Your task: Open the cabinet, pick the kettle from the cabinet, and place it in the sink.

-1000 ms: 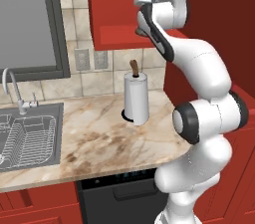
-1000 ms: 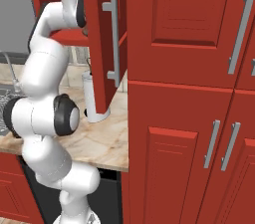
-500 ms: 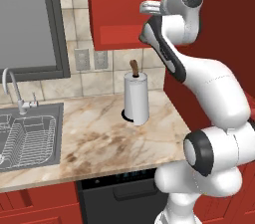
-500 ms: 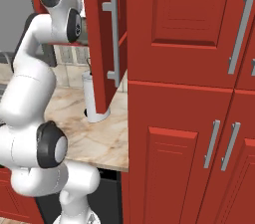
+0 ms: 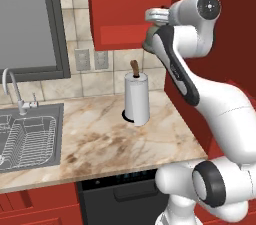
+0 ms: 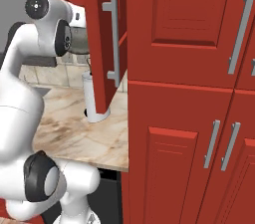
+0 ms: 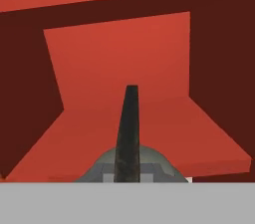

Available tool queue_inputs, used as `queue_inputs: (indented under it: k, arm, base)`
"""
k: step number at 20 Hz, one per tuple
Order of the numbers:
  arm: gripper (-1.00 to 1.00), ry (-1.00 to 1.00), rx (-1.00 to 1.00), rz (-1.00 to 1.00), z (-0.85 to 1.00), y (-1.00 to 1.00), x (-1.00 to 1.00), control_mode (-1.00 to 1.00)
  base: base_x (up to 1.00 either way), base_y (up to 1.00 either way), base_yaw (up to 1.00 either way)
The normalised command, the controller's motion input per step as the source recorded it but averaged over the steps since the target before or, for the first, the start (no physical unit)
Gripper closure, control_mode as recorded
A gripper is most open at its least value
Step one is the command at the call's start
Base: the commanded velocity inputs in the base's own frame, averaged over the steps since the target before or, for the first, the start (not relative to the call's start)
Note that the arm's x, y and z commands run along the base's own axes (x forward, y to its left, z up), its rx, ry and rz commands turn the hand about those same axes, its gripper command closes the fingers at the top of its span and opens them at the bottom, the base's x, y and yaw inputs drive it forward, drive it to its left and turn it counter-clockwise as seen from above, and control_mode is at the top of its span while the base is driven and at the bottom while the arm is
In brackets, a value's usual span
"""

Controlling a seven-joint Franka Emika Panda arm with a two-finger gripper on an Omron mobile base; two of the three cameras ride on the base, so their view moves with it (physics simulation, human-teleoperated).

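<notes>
The kettle [image 7: 133, 166] hangs just in front of the open cabinet [image 7: 124, 103] shelf — its dark handle [image 7: 128, 133] rises between the gripper's tips, whose closure I cannot tell.

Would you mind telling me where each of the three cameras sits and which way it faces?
Left base view: behind the arm to its left, facing the counter, sink and paper-towel roll; the arm rises at right.
Right base view: behind the arm to its right, facing the open cabinet door; the arm rises at left.
Hand view: on the hand, looking into the cabinet interior over the kettle.
Both base views share the roll, counter and kettle by the wrist.
</notes>
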Motion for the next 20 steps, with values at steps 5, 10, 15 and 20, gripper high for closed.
queue_inputs:
  k: [5, 10, 15, 20]
  arm:
    - [1.00, 0.00, 0.00, 0.10, 0.00, 0.14, -0.66, -1.00]
    - [1.00, 0.00, 0.00, 0.14, -0.05, 0.21, -0.61, -1.00]
    - [1.00, 0.00, 0.00, 0.18, -0.09, 0.19, -0.57, -1.00]
    - [1.00, 0.00, 0.00, 0.21, -0.21, 0.21, -0.56, -1.00]
  base:
    - [0.00, 0.00, 0.00]
    - [0.00, 0.00, 0.00]
    - [0.00, 0.00, 0.00]
    - [0.00, 0.00, 0.00]
